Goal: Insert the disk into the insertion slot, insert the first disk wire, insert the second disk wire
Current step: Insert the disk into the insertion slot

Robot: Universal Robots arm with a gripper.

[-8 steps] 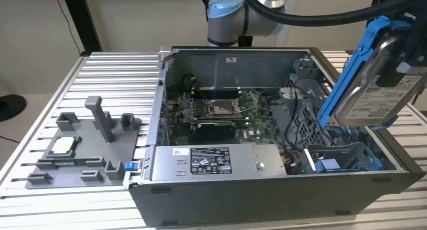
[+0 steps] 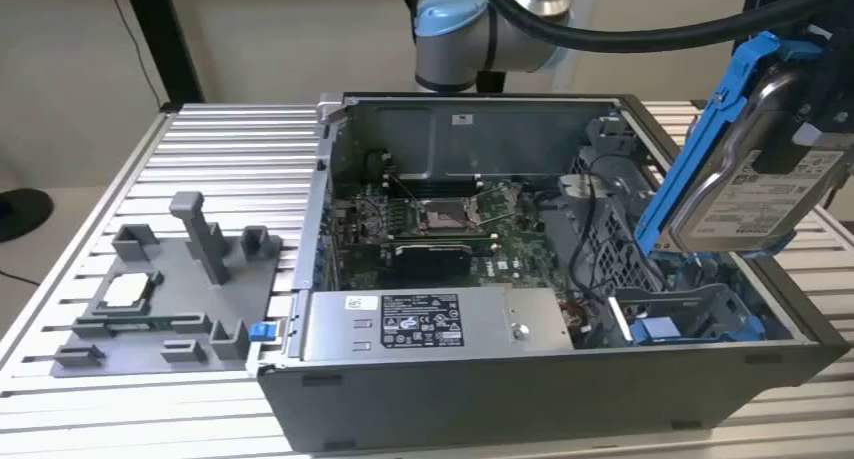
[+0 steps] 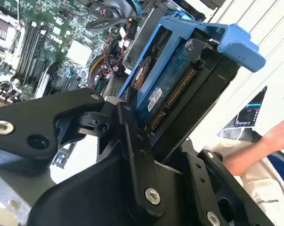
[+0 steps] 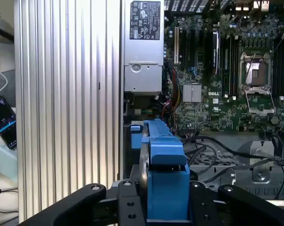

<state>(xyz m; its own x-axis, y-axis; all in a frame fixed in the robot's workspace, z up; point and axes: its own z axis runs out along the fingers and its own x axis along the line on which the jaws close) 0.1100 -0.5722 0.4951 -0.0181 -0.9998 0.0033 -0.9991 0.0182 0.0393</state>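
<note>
We see the gripper (image 4: pixel 166 207) clamped on the disk (image 2: pixel 758 191), pointing down in the air above the insertion slot (image 2: pixel 687 309) of the open computer case (image 2: pixel 534 404).

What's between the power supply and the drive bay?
A tangle of red, yellow and black wires, clearest in the first wrist view.

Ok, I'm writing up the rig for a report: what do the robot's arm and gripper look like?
The arm has a rounded silver-grey joint with a light-blue cap, and a thick black cable runs past it. The gripper is matt black, built of flat linkage bars with rounded ends, joined by silver pins and screws.
</note>
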